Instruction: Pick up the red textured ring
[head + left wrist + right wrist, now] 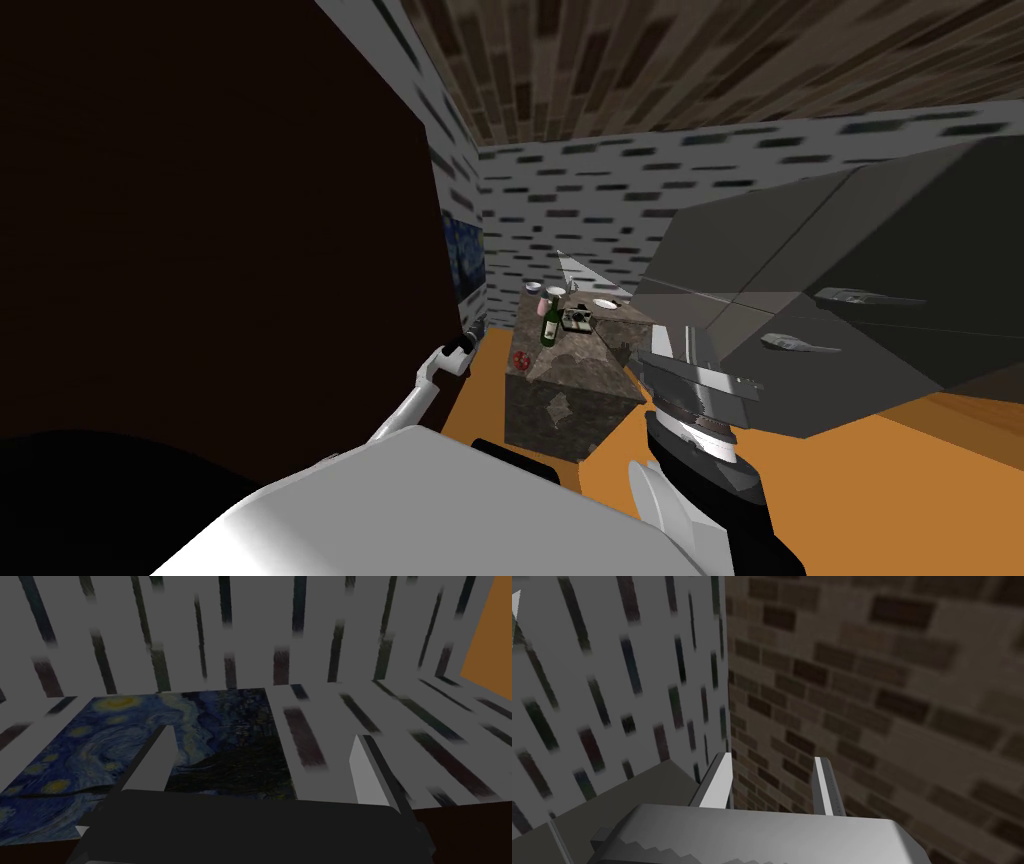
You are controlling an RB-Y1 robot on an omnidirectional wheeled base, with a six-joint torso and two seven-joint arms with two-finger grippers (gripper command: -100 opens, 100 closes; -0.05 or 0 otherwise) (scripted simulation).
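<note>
Red ring [521,359] on stone counter [585,368] near green bottle [549,323], left claw [263,735] and right claw [772,757] spread

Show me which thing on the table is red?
The little ring at the table's left edge, near the green bottle. It alone is red; the bottle is green and the plate is white.

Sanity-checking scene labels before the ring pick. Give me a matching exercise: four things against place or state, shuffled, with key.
1 red ring
2 green bottle
3 white plate
4 left gripper

A open, facing a blue painting
B upright, beside the camera
C near-left edge of the table
D far-right part of the table

Pairs: 1-C, 2-B, 3-D, 4-A
</note>
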